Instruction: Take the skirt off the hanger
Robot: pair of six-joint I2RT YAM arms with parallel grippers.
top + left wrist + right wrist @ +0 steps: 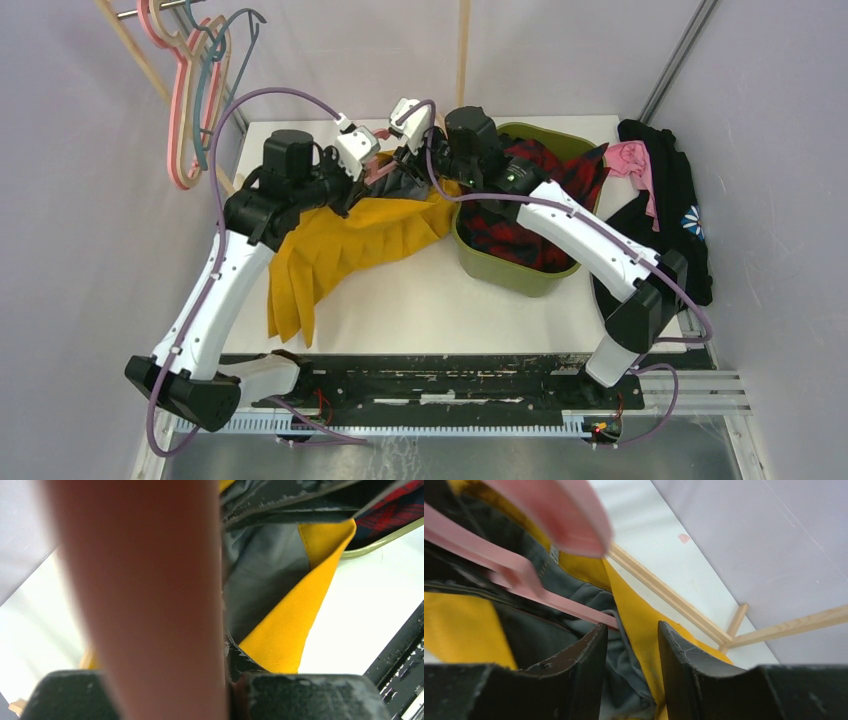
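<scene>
Top external view: the left arm (215,290) and the right arm (590,240) both reach to the far middle of the white bench (430,300), where their jaws meet over the waist end of the yellow skirt (350,240). The skirt hangs from a hanger above the bench, with its hem toward the near left and its waist just beside a green basket (520,272) with red checked cloth (515,225) in it. Dark clothes (675,210) lie at the right edge. Grey walls stand close on both sides and spare hangers (190,100) hang at the far left, so I judge there is little room for wide swings.

Left wrist view: a pink hanger (150,605), very near and blurred, fills the gap between the jaws, and they look clenched on it. Beside it shows the grey lining (265,580) of the skirt. This arm should, I think, only hold firm.

Right wrist view: the jaws stand a little apart, with lining and yellow cloth seen in the gap, below the thin bar of the hanger. Whether they pinch the cloth I cannot tell. A good move would be to take only the waistband, not the bar, and draw it slowly off toward the near side of the bench, away from the basket and the wooden frame (664,592)
</scene>
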